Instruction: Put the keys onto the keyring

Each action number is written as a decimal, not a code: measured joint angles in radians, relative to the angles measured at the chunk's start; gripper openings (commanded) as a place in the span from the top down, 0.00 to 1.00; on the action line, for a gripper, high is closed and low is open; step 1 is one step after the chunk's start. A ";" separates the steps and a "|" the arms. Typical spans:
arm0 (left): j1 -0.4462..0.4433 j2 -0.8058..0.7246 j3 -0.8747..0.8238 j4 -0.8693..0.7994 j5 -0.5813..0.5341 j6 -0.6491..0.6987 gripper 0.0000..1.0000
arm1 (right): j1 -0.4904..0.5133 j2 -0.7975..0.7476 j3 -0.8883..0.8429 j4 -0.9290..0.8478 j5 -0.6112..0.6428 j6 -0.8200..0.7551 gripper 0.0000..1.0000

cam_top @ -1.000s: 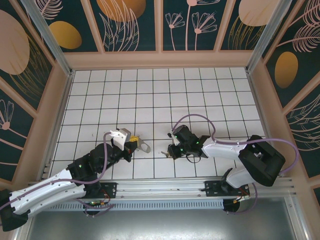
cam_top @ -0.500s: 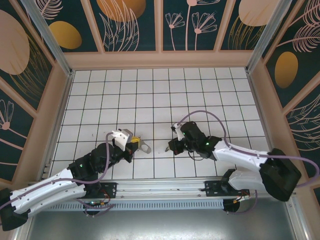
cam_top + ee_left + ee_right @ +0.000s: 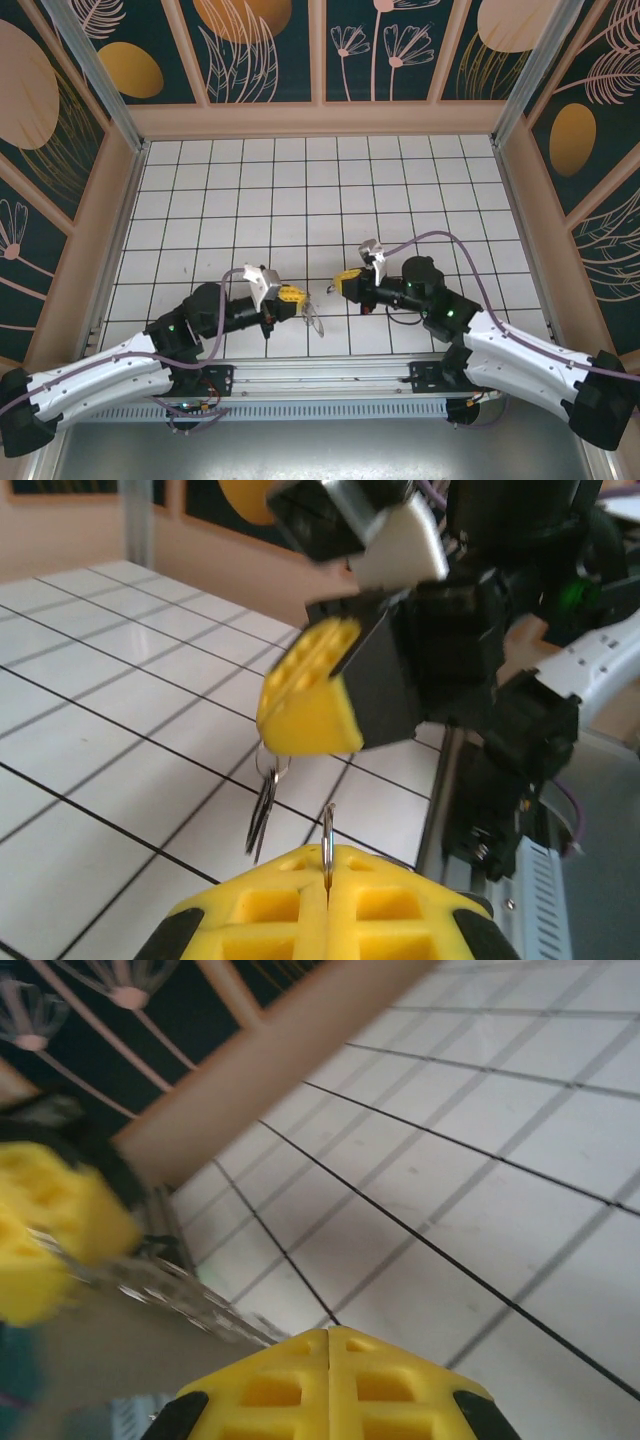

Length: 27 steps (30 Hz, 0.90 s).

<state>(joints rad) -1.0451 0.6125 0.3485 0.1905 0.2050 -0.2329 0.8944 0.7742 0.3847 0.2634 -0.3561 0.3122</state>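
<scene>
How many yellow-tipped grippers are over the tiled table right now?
2. The left gripper, front left of centre, pinches the keyring; the right gripper faces it from the right, holding a key.

Far half of the tiled floor [image 3: 300, 180] lies free, and I have wide room along both flanks up to the side walls [image 3: 118, 210]. The tight spot is near centre. The left gripper [image 3: 291, 295] and right gripper [image 3: 347, 283] face tip to tip, and the slim gap between them is taken by the keyring [image 3: 312, 320] pinched in the left and the keys [image 3: 265, 805] dangling under the right. A rail [image 3: 330, 372] bars the near edge. A purple cable [image 3: 440, 238] arches over the right arm.
</scene>
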 measured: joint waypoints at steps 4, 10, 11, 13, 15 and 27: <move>0.000 0.037 0.009 0.001 0.067 0.013 1.00 | 0.054 -0.059 -0.008 0.063 -0.037 -0.067 1.00; 0.000 0.038 0.042 0.031 0.163 0.028 1.00 | 0.106 -0.134 -0.038 0.098 -0.061 -0.174 1.00; 0.000 0.038 0.047 0.039 0.180 0.031 1.00 | 0.110 -0.143 -0.040 0.097 -0.063 -0.189 1.00; 0.000 0.039 0.056 0.046 0.208 0.032 1.00 | 0.116 -0.154 -0.041 0.097 -0.065 -0.214 1.00; 0.000 0.049 0.061 0.052 0.229 0.035 1.00 | 0.122 -0.161 -0.041 0.096 -0.070 -0.238 1.00; 0.000 0.079 0.070 0.051 0.262 0.047 1.00 | 0.175 -0.142 -0.041 0.100 -0.084 -0.288 1.00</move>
<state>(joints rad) -1.0451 0.6910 0.4187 0.2420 0.4675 -0.1860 1.0691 0.6319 0.3439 0.3630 -0.4400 0.0242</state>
